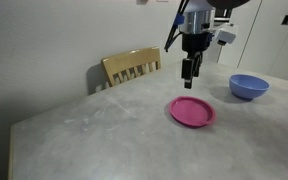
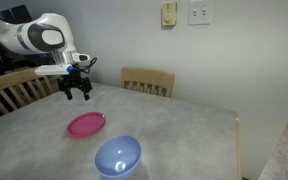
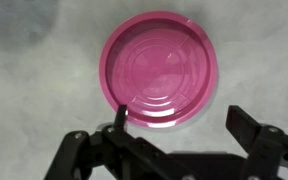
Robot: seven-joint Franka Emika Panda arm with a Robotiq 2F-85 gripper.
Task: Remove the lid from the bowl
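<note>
The magenta-pink lid (image 1: pixel 192 111) lies flat on the grey table, apart from the bowl; it also shows in the exterior view (image 2: pixel 85 124) and fills the upper middle of the wrist view (image 3: pixel 159 70). The light-blue bowl (image 1: pixel 248 86) stands uncovered and empty on the table, also seen in the exterior view (image 2: pixel 117 156). My gripper (image 1: pixel 189 74) hangs above the table behind the lid, in the air. In the wrist view the gripper (image 3: pixel 179 122) is open and empty, its fingers spread just below the lid's near edge.
A wooden chair (image 1: pixel 132 68) stands at the table's far edge, and chairs (image 2: pixel 149 81) show behind the table. The table's edge (image 2: pixel 234 130) drops off toward the wall side.
</note>
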